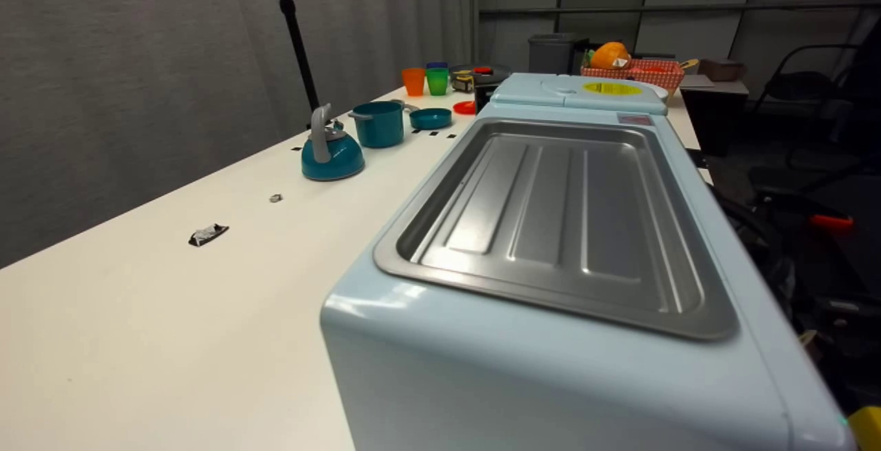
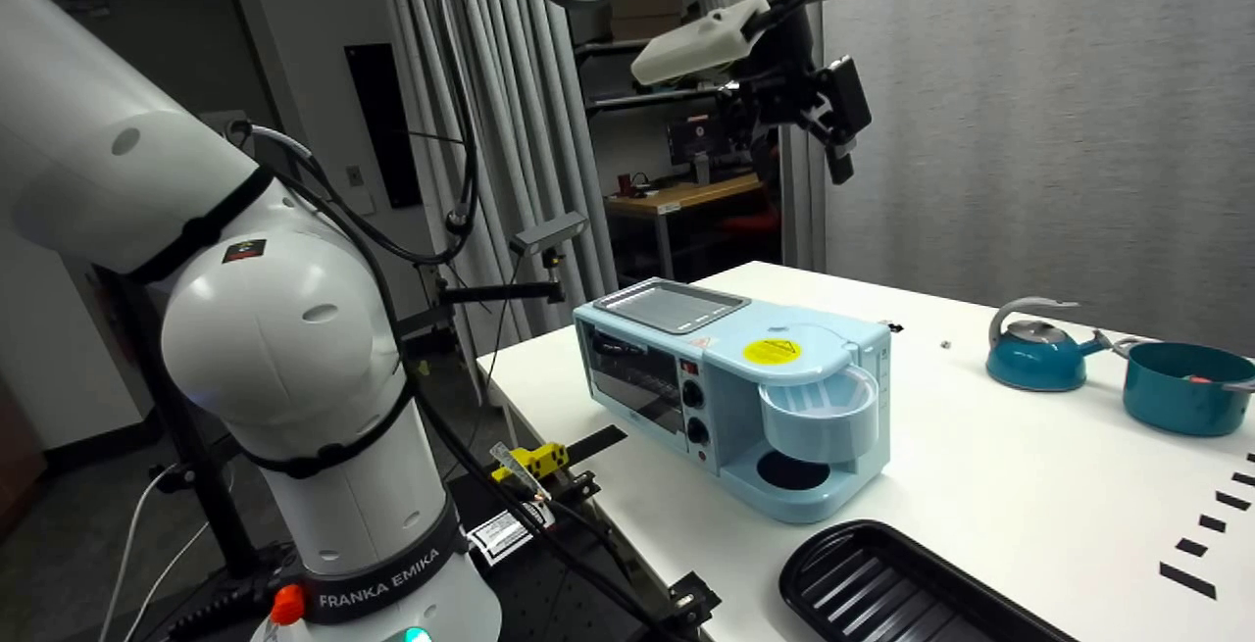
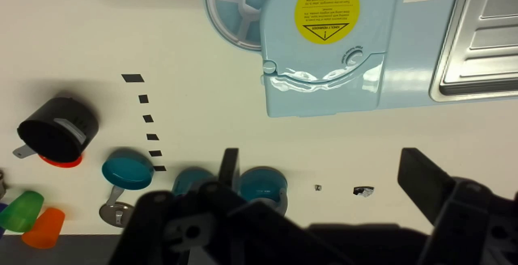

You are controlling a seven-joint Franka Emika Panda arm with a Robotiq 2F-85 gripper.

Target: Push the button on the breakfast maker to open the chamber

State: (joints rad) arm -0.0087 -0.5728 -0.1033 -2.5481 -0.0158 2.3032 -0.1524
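Note:
The breakfast maker is a pale blue boxy appliance on the white table, seen in both exterior views (image 1: 550, 368) (image 2: 745, 319) and the wrist view (image 3: 323, 99). Its ribbed grey tray (image 1: 544, 217) is recessed in the top. A small round button (image 3: 355, 57) with lettering beside it sits on the lid near the yellow sticker (image 3: 327, 11). A pale blue filter basket (image 2: 822, 417) sticks out from under the lid; it also shows in the wrist view (image 3: 230, 10). My gripper (image 3: 319, 155) is open and empty; in an exterior view it hangs high above the appliance (image 2: 802, 160).
A black ribbed tray (image 2: 902, 593) lies in front of the appliance. A teal kettle (image 2: 1037, 363) and a teal pot (image 2: 1181, 407) stand beyond it. Orange (image 1: 414, 82) and green (image 1: 437, 82) cups stand farther along. A yellow clamp (image 2: 534, 461) is at the table edge.

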